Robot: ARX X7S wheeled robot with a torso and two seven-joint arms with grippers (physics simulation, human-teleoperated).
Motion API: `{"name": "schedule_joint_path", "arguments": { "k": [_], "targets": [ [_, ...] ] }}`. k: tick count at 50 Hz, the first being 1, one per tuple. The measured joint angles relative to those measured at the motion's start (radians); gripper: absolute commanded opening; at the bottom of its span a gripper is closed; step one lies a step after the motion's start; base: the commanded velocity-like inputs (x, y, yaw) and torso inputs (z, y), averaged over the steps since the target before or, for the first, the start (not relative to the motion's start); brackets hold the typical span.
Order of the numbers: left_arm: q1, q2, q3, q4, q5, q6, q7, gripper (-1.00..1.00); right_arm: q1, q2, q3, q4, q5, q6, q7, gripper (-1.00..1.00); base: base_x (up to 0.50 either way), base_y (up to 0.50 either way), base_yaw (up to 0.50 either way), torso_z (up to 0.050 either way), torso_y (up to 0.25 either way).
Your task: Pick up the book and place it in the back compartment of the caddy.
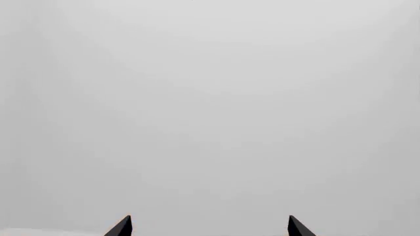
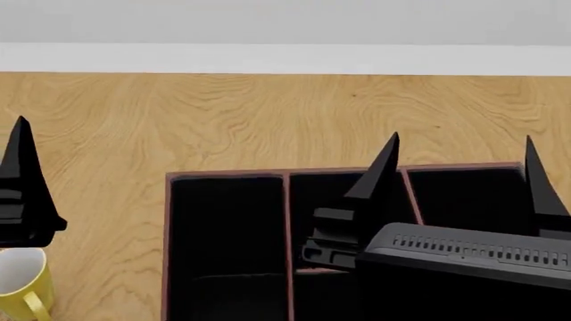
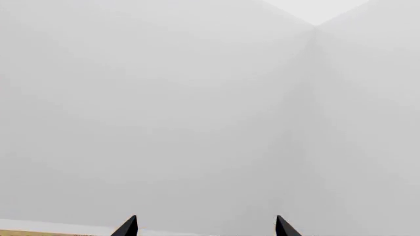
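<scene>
The book is out of view in every frame. The dark maroon caddy (image 2: 227,175) lies on the wooden table in the head view. Its back compartment (image 2: 314,197) is the black section of the middle column above a short cross divider. My right gripper (image 2: 461,140) hovers over the caddy's right half, open and holding nothing, with one fingertip (image 2: 386,160) above the back compartment. The right wrist view shows that gripper (image 3: 204,222) facing only a grey wall. My left gripper (image 1: 208,222) is open and empty too. One of its fingers (image 2: 21,167) shows at the head view's left edge.
A yellow-and-white mug (image 2: 18,281) stands at the table's near left, just below my left finger. Bare wood (image 2: 267,114) stretches behind the caddy to a white wall base (image 2: 285,59). The right arm's black body (image 2: 464,267) hides the caddy's near right part.
</scene>
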Motion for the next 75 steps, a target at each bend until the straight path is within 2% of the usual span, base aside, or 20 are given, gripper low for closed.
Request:
{"name": "schedule_joint_path", "arguments": {
  "k": [22, 31, 44, 50, 55, 65, 75],
  "targets": [
    [-0.01, -0.075, -0.007, 0.063, -0.008, -0.048, -0.004, 1.0, 0.0, -0.022, -0.013, -0.005, -0.068, -0.01, -0.054, 1.0, 0.0, -0.09, 0.0, 0.0, 0.0],
    [-0.021, -0.091, -0.032, 0.086, -0.027, -0.081, -0.015, 1.0, -0.01, -0.028, -0.011, -0.006, -0.063, -0.033, -0.06, 1.0, 0.0, -0.44, 0.0, 0.0, 0.0],
    [-0.065, -0.134, -0.044, 0.069, -0.076, -0.136, 0.006, 1.0, -0.013, -0.027, -0.004, -0.006, -0.057, -0.033, -0.058, 1.0, 0.0, 0.0, 0.0, 0.0, 0.0],
    [-0.177, -0.216, -0.044, 0.028, -0.121, -0.23, 0.048, 1.0, -0.01, -0.025, -0.006, -0.005, -0.047, -0.03, -0.055, 1.0, 0.0, 0.0, 0.0, 0.0, 0.0],
    [-0.309, -0.314, -0.007, -0.018, -0.153, -0.309, 0.118, 1.0, -0.007, -0.024, -0.013, -0.005, -0.047, -0.026, -0.057, 1.0, 0.0, 0.0, 0.0, 0.0, 0.0],
    [-0.539, -0.524, 0.185, -0.147, -0.144, -0.377, 0.332, 1.0, 0.003, -0.022, -0.026, -0.002, -0.049, -0.016, -0.058, 1.0, 0.0, 0.0, 0.0, 0.0, 0.0],
    [-0.728, -0.68, 0.415, -0.253, -0.062, -0.406, 0.534, 1.0, 0.011, -0.018, -0.028, 0.003, -0.024, -0.007, -0.042, 1.0, 0.0, 0.0, 0.0, 0.0, 0.0]
  ]
}}
